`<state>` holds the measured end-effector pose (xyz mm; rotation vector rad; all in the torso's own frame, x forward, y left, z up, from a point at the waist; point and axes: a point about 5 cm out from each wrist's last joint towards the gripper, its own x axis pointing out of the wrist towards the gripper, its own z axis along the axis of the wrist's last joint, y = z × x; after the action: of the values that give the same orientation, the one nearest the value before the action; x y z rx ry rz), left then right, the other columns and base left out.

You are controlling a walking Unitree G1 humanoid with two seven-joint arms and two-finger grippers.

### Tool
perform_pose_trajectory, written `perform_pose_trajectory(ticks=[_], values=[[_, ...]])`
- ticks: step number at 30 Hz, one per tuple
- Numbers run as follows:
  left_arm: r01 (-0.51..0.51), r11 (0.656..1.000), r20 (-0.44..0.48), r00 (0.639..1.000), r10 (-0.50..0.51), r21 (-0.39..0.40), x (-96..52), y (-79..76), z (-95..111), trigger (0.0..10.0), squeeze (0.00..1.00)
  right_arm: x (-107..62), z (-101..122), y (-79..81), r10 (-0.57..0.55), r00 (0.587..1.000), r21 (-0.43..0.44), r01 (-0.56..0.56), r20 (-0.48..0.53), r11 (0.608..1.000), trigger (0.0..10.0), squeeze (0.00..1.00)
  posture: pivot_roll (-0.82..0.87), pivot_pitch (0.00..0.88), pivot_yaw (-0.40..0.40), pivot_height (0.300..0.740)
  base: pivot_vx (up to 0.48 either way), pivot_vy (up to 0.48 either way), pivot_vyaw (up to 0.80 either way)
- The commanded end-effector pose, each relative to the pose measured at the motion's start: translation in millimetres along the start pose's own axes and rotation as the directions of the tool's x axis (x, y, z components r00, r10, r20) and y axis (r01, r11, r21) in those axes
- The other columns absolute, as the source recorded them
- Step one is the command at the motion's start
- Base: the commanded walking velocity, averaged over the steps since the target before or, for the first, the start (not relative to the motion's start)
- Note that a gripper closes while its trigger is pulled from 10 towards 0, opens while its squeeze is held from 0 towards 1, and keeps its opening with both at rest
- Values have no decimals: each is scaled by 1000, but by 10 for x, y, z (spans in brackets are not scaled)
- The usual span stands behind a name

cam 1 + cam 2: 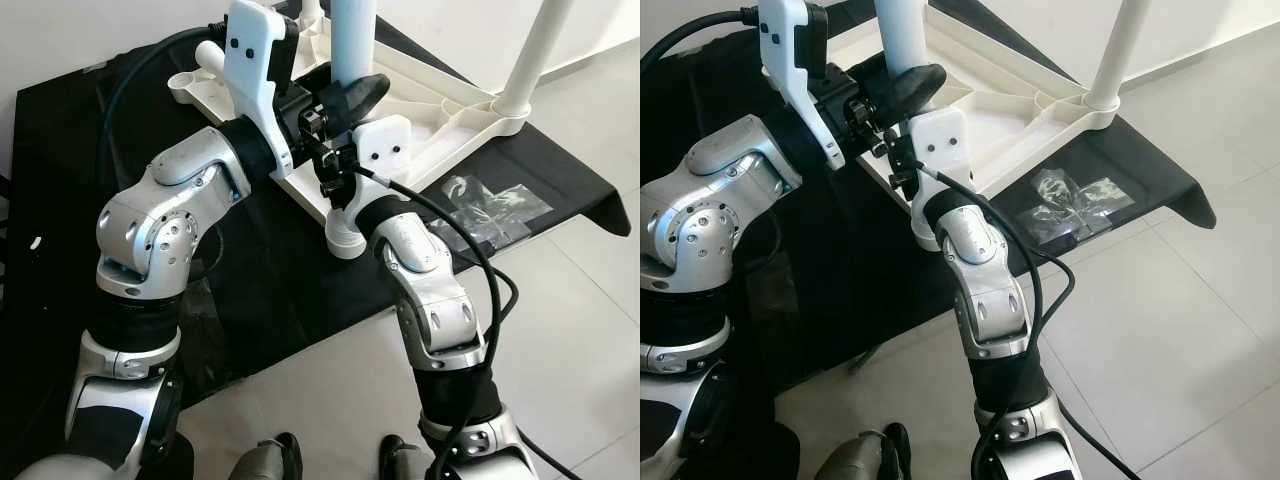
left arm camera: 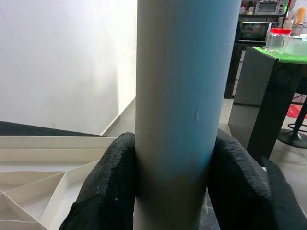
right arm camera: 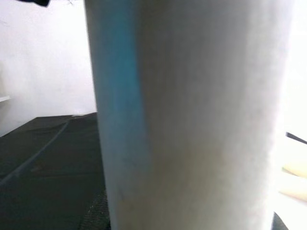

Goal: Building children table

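Note:
A white table top [image 1: 440, 120] lies upside down on a black cloth [image 1: 260, 270]. A white leg [image 1: 352, 40] stands upright in it near the front corner. My left gripper [image 1: 350, 95] is shut on this leg, and in the left wrist view both black fingers [image 2: 110, 187] press against the leg [image 2: 187, 96]. My right gripper [image 1: 333, 165] sits just below the left one, close against the same leg [image 3: 192, 115]. A second leg [image 1: 535, 50] stands at the table top's right corner.
Clear plastic bags of small parts [image 1: 490, 205] lie on the cloth's right side. An open round leg socket [image 1: 345, 240] sticks out at the far left. Pale tile floor [image 1: 580, 330] lies to the right and front. A white wall stands behind.

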<state>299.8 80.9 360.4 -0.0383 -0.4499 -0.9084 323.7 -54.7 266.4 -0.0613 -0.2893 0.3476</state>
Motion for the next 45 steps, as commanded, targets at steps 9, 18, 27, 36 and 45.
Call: perform_pose_trajectory(ticks=[9, 18, 27, 36, 45], values=[[22, 1000, -24, 999, -22, -10, 32, -7, -32, 0, 0, 33, -47, 206, 291, 957, 93, -290, 3, 952, 10000, 1000, 28, 253, 110, 740, 0, 0, 0], [36, 999, -27, 999, -37, -15, 27, -23, -51, 0, 0, 110, 62, -105, 597, 801, -132, -596, -36, 792, 10000, 1000, 29, 247, 121, 740, 0, 0, 0], [52, 998, -31, 998, -52, -20, 34, -50, -60, 0, 0, 243, 260, -602, 788, 607, -172, -791, -104, 587, 10000, 0, 43, 239, 124, 740, 0, 0, 0], [64, 998, -33, 997, -65, -21, 50, -71, -53, 0, 0, 284, 283, -721, 869, 480, -130, -875, -122, 466, 2863, 0, 56, 235, 126, 740, 0, 0, 0], [69, 997, -36, 997, -70, -19, 54, -73, -40, 0, 0, 319, 267, -750, 903, 409, -117, -911, -130, 396, 0, 0, 64, 242, 128, 740, 0, 0, 0]])
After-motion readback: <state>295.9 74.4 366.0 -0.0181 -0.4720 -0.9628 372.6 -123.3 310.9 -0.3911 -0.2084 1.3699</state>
